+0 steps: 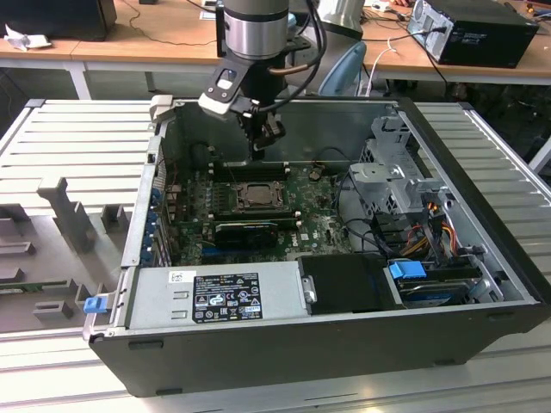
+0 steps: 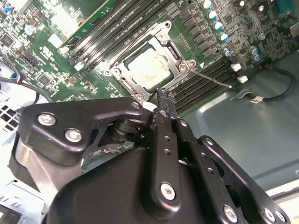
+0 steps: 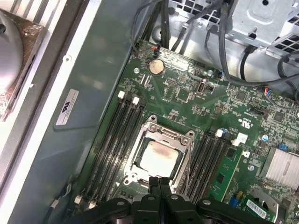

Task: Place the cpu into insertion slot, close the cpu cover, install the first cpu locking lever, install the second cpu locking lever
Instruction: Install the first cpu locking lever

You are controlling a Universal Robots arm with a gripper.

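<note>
Fingers (image 3: 154,186) are pressed together with nothing between them, their tips poised at one edge of the insertion slot (image 3: 164,131) on the green motherboard (image 3: 187,93). Lying flat and face-up in that slot, the cpu (image 3: 159,156) is square, so it has no long axis, and its sides run parallel to the memory slots (image 3: 114,135). Its pale silvery-tan face, faintly smudged, shows through the window of the lowered cpu cover (image 3: 184,158).
</note>
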